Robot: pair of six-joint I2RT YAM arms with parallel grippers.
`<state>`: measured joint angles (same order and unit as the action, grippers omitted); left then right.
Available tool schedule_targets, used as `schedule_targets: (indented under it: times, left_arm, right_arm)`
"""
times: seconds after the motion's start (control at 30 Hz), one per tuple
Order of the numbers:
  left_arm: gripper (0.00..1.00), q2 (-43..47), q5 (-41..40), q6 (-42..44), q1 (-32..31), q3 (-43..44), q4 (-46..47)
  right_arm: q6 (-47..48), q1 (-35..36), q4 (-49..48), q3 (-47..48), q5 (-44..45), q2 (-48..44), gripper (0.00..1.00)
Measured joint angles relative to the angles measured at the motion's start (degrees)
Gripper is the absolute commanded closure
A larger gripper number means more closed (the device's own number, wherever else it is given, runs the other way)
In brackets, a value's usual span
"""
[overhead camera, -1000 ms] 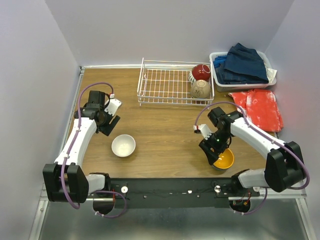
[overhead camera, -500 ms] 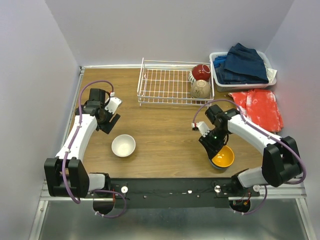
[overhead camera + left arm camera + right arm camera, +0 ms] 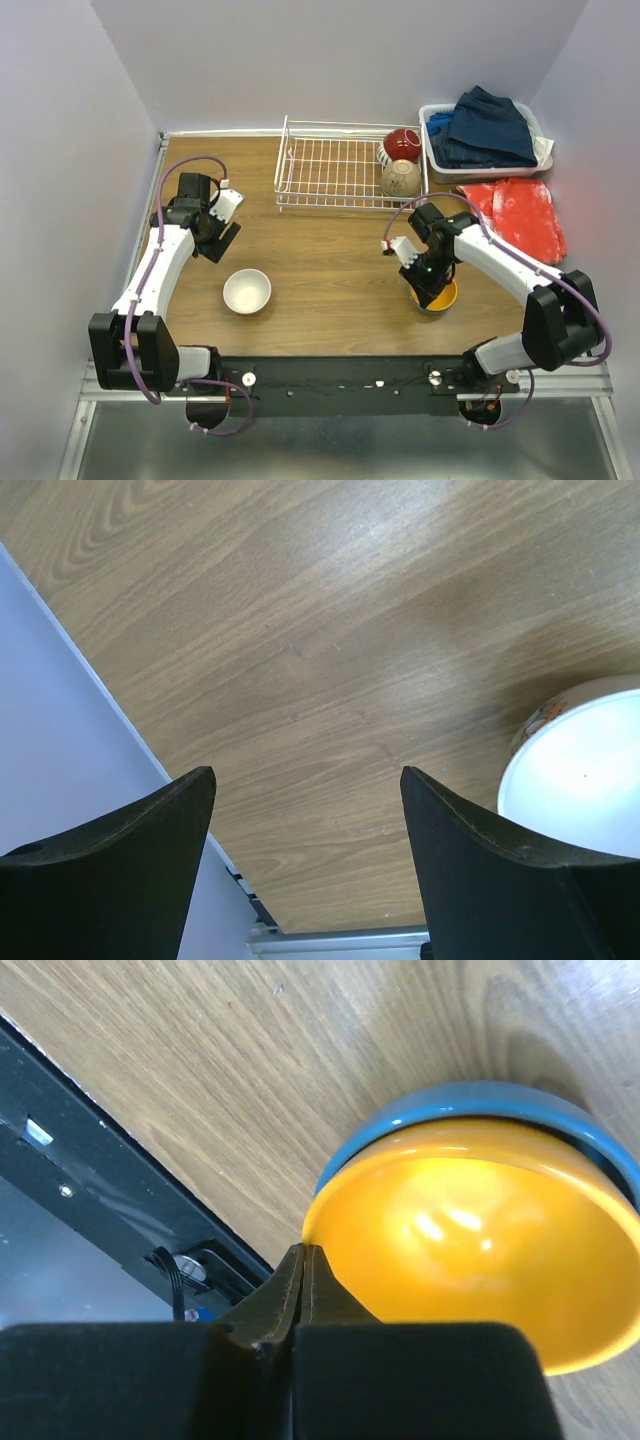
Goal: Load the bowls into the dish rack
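Above the surface (image 3: 320, 260), my right end effector (image 3: 428, 290) covers the orange bowl (image 3: 447, 298), dish rack (image 3: 340, 165) well apart | left wrist: left end effector (image 3: 307, 780) wide open, empty, near white bowl (image 3: 585, 770) | right wrist: jaws shut at orange rim; empty, next open again.

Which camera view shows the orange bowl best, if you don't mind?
The right wrist view: the orange bowl fills the frame, its glossy inside clear, a blue rim just behind it. The top external view shows only a sliver, mostly hidden under the right gripper. The left wrist view misses it.
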<state>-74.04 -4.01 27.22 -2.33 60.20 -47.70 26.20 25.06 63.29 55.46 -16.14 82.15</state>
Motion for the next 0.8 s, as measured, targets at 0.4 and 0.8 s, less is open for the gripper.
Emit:
schedule_targets:
  times: [0.4, 0.8]
  left_arm:
    - [0.16, -0.1, 0.0, 0.0, 0.0, 0.6, 0.0]
    - [0.16, -3.6, 1.7, -0.5, 0.0, 10.4, -0.3]
  right_arm:
    - [1.3, 0.2, 1.4, 3.7, 3.2, -0.2, 0.99]
    - [0.6, 0.5, 6.3, 11.0, 5.9, -5.2, 0.39]
